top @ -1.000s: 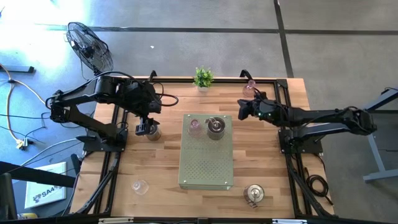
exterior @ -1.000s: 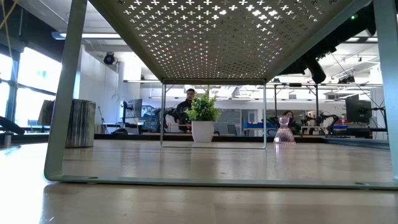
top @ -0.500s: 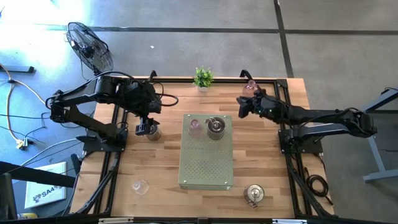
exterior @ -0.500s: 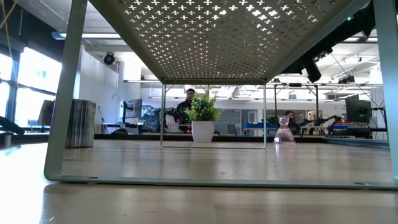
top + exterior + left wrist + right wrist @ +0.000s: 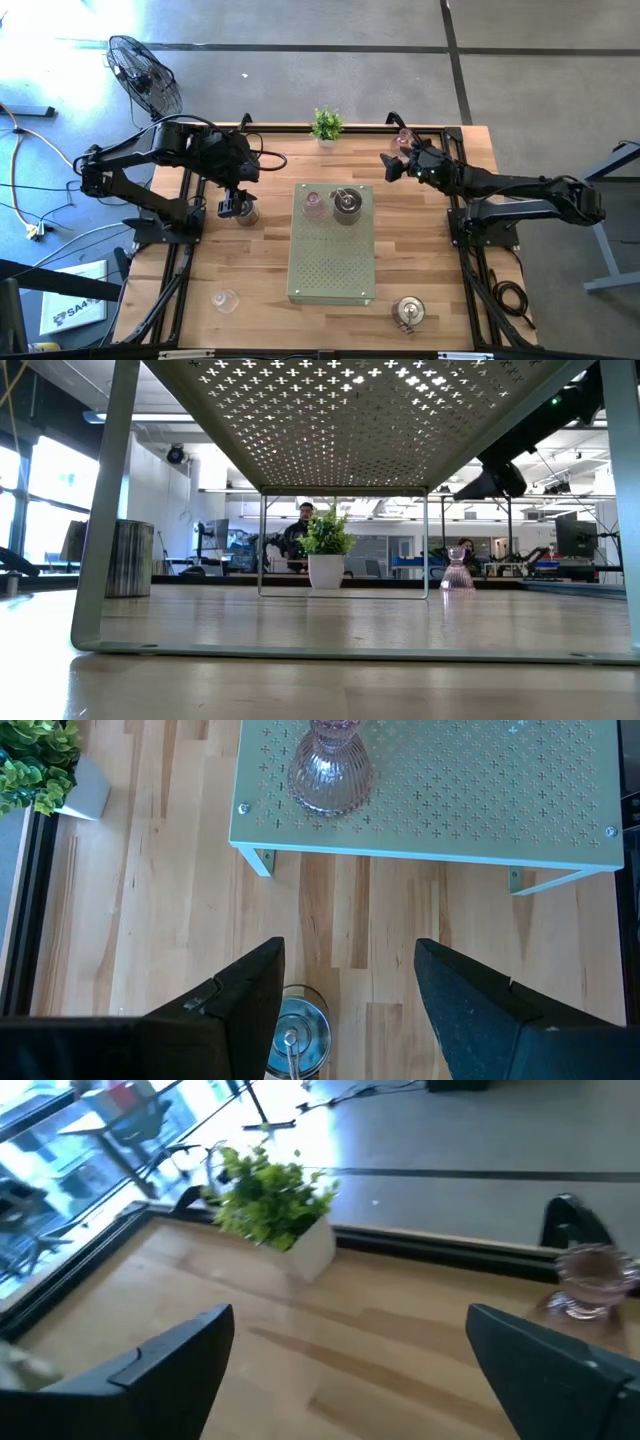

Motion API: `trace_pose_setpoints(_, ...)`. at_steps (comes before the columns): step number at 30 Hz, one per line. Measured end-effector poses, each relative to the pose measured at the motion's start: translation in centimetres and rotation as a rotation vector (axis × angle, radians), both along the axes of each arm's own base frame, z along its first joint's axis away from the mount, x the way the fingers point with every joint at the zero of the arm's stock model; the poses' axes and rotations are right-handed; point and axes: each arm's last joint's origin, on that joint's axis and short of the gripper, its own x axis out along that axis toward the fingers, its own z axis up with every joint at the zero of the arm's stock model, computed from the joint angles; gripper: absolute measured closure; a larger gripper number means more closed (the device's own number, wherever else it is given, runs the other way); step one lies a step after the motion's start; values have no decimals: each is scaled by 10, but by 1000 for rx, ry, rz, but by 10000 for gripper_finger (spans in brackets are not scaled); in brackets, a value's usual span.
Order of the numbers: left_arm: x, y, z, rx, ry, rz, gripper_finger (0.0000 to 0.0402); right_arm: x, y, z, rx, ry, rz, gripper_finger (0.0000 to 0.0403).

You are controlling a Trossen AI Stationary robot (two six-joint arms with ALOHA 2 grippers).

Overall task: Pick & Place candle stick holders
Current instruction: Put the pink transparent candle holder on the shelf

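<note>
On the worktop: a perforated pale-green stand (image 5: 332,243) is sitting mid-table, and the candle stick holders are lying scattered around and on it.
Left gripper (image 5: 234,207): it is hanging just off the stand's left edge with its fingers (image 5: 236,1000) partly open — a silvery metal holder (image 5: 245,213) is standing on the wood directly between them, not pinched as far as the left wrist view shows.
Right gripper (image 5: 393,166): it is reaching toward the far right corner of the worktop, fingers (image 5: 175,1350) parted and holding nothing.
Pink holder at the far edge (image 5: 404,137): it is standing upright near the far right corner, just beside the right gripper and apart from it; the low view shows it (image 5: 457,569) on the wood beyond the stand's legs.
On the stand: a pinkish ribbed glass holder (image 5: 314,205) and a silvery metal one (image 5: 346,204) are sitting side by side near its far end, close together — whether they are touching is hard to tell.
Near edge: a clear glass holder (image 5: 225,299) is resting toward the near left corner, and another metal holder (image 5: 408,312) toward the near right corner, both well apart from the arms.
Potted plant (image 5: 326,125): it is standing at the middle of the far edge.
</note>
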Motion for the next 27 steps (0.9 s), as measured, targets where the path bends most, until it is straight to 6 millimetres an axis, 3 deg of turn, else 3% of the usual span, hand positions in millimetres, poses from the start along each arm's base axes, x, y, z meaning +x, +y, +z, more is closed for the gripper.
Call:
trace_pose_setpoints(9, 0, 0, 0, 0, 0, 0, 181, -14, -18, -13, 16, 120, -236, 4)
trace_pose_setpoints(27, 0, 0, 0, 0, 0, 0, 181, -15, -60, -45, 139, 212, -354, 4)
